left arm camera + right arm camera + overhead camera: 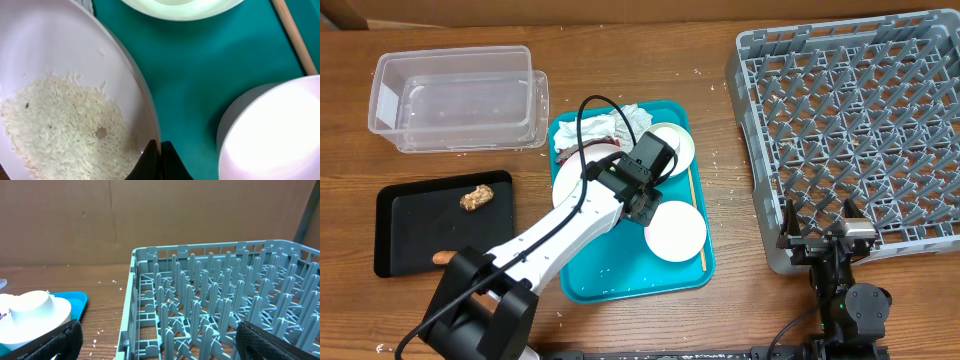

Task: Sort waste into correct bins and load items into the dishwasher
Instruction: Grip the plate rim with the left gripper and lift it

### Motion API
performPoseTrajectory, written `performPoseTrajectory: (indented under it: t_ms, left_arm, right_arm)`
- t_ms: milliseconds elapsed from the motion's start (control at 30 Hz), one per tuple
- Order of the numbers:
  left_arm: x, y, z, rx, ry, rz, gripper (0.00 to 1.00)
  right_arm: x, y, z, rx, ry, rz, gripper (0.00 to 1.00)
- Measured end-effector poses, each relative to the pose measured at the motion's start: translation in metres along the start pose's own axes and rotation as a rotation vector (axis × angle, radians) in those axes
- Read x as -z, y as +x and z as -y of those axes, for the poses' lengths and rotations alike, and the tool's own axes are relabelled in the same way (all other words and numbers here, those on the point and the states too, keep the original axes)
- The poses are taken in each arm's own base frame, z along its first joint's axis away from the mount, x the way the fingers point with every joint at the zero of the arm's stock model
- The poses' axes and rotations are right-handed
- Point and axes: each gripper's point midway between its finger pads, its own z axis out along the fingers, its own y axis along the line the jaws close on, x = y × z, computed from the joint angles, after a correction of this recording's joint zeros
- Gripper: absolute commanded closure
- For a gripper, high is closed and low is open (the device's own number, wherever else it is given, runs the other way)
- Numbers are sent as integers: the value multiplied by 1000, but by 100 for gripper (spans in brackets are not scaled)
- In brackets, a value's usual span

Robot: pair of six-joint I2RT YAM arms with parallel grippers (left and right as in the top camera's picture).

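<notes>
Plates, three, on the teal tray at the middle of the surface:
- rice plate, pale pink, holding a heap of white rice; it sits at the tray's left side, partly under the left arm.
- near plate, white, at the tray's right side toward the front edge.
- far plate, white, at the tray's far right corner.

Wooden stick: lies along the tray's right edge.

Napkins: crumpled, white, at the tray's far left corner.

Black tray: near the left edge of the surface. It holds a brown food bit toward its far side and a carrot at its front rim.

Clear tub: at the far left corner.

Dish rack: grey, at the far right corner.

Left gripper: jaws closed together at the right rim of the rice plate. The rim is pinched between them.

Right gripper: jaws spread wide, holding nothing, just beside the rack's front left corner.
</notes>
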Motion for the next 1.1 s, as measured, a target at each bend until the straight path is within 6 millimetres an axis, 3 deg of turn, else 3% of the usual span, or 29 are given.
performPoseTrajectory:
  t_ms: [633, 1100]
  left_arm:
    - [23, -5, -2, 6, 2, 12, 96]
    - [38, 13, 1, -4, -83, -52, 96]
  right_arm:
    - [0, 0, 0, 0, 0, 0, 0]
    - [0, 0, 0, 0, 0, 0, 0]
